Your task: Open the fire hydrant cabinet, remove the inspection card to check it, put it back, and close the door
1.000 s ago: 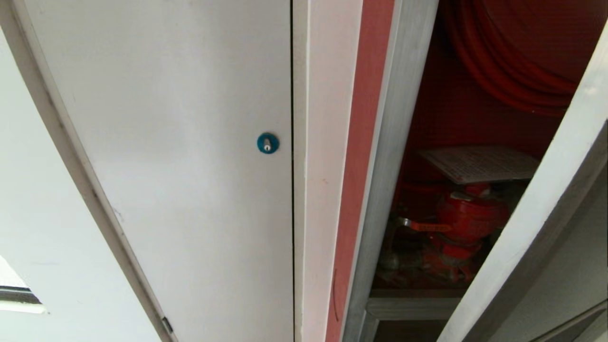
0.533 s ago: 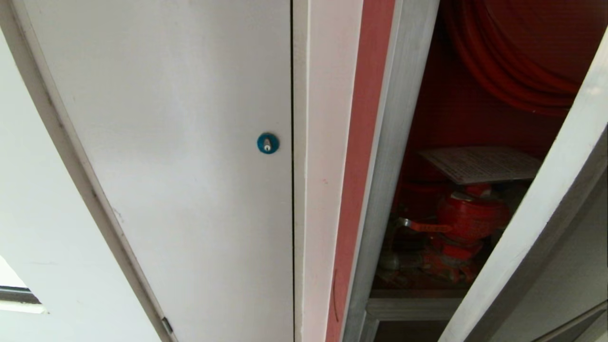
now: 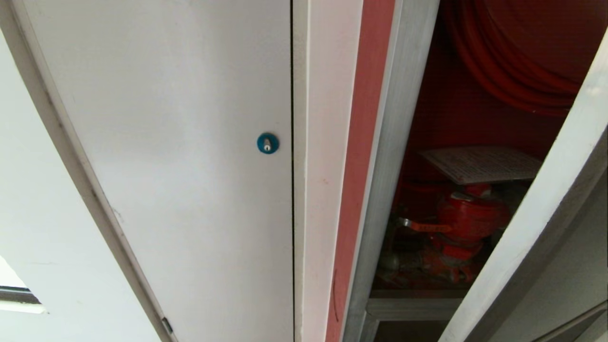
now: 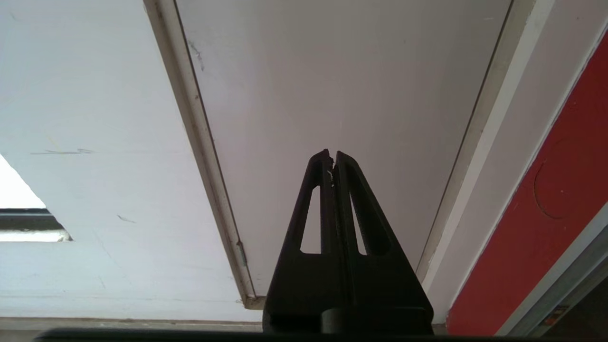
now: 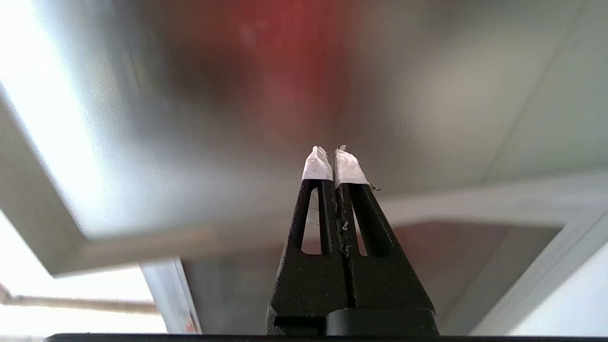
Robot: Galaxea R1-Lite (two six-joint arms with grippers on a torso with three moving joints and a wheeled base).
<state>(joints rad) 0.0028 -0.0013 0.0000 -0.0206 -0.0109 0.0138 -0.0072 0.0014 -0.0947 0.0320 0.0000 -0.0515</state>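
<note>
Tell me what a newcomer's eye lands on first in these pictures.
The red inside of the open cabinet on the right stands out, with a coiled red hose above, a red valve below and a white card lying flat on the valve. Left of it is a plain white door with a small blue lock.

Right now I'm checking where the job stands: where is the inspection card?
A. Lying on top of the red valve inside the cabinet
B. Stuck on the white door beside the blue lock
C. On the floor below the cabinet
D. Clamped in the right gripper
A. In the head view the inspection card lies flat on the red valve inside the open fire hydrant cabinet; the right gripper is shut on nothing.
</note>
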